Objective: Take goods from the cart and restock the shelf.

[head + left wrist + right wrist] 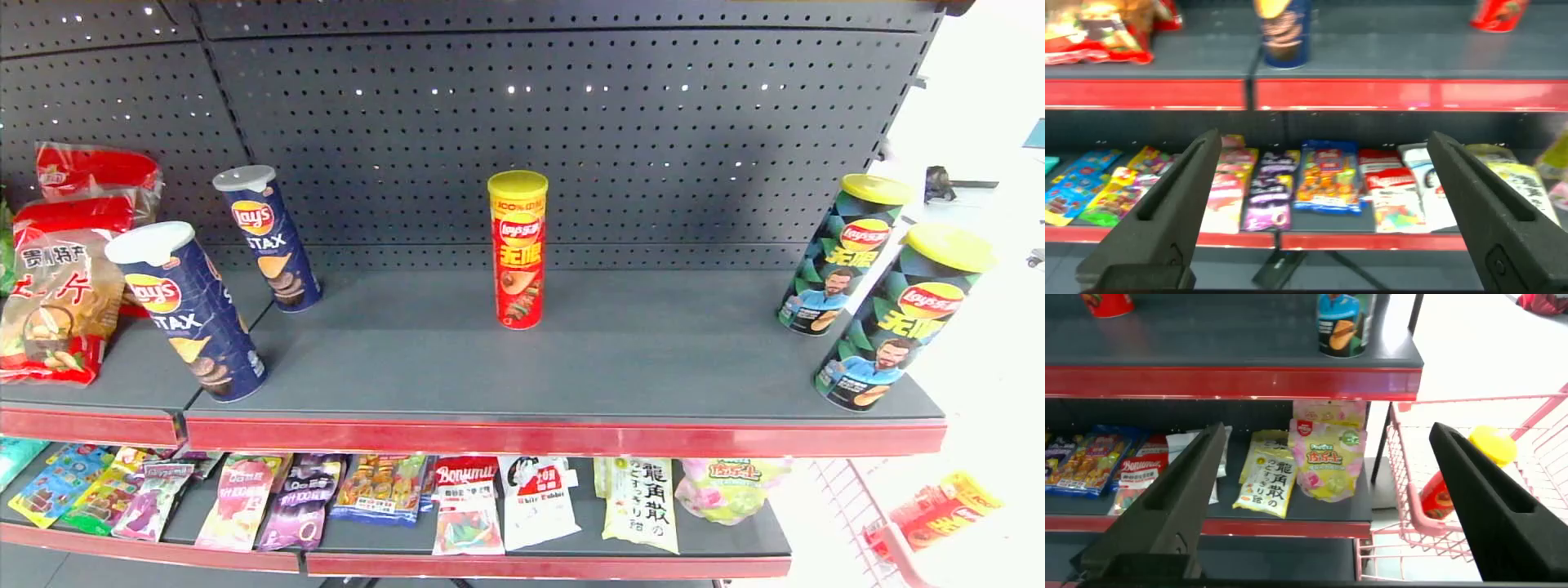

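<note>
Clearly the shelf [637,359] has bare room on its top board, while the cart [1486,400] sits low beside its right end. The left hand [1323,143] and right hand [1327,429] are both open and empty, facing the lower row of pouches [1331,175], so a careless swing toward the cart could clip its wire rim or the shelf's red edge. The yellow-lidded can [1441,498] in the cart lies tilted and may roll from an off-centre pinch, and placing it near the green cans [841,253] risks toppling them.
</note>
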### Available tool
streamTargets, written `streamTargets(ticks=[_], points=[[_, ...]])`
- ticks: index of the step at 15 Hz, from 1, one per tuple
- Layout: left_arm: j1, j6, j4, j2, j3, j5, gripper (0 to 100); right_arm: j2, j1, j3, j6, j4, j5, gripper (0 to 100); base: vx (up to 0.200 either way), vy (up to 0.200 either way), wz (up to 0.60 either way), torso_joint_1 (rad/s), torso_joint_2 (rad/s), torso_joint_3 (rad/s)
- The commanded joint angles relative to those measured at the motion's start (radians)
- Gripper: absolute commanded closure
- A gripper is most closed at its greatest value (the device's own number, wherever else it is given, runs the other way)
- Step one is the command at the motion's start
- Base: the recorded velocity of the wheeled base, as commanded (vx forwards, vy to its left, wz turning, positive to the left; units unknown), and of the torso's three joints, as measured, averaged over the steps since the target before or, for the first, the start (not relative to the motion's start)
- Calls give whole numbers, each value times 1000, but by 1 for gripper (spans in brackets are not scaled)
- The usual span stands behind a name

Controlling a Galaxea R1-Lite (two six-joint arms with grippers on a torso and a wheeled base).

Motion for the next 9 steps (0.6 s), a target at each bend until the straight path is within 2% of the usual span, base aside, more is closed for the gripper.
streamTargets(ticks=[1, 9], points=[[0, 0, 0, 1, 0, 0, 0, 0, 0, 0, 0, 0, 1, 0, 0, -200, 0, -7, -2, 2], [0, 0, 0, 1, 0, 0, 0, 0, 0, 0, 0, 0, 7, 0, 0, -200, 0, 4, 4, 3]])
